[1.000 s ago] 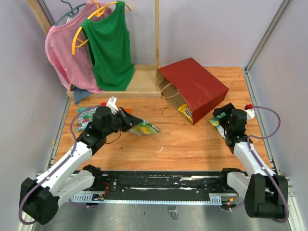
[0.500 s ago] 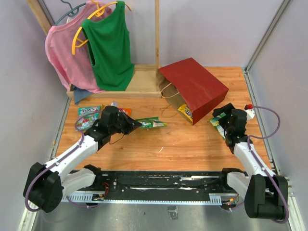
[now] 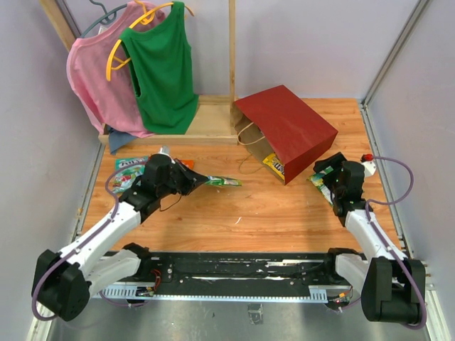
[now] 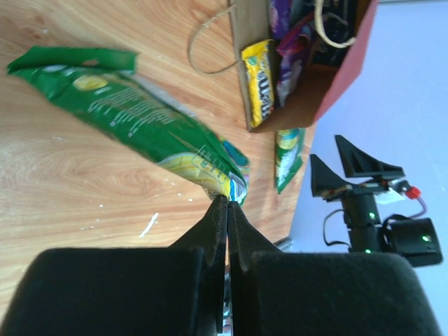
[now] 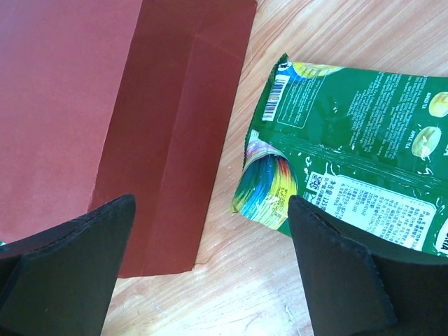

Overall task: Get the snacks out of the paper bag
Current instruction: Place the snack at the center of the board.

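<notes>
Left arm (image 3: 106, 227) extends forward and inward over the wooden surface (image 3: 284, 213), jaws clenched on one end of a glossy green snack packet (image 4: 133, 105). Right arm (image 3: 373, 231) extends forward, jaws released above a second green packet (image 5: 350, 168) just beside the red paper shopping bag (image 3: 288, 131) lying on its side. Yellow candy packet (image 4: 257, 73) sits in its mouth.

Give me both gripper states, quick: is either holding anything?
Left gripper: closed, pinching a green snack packet by its corner.
Right gripper: open, holding nothing, over a second green packet.
</notes>
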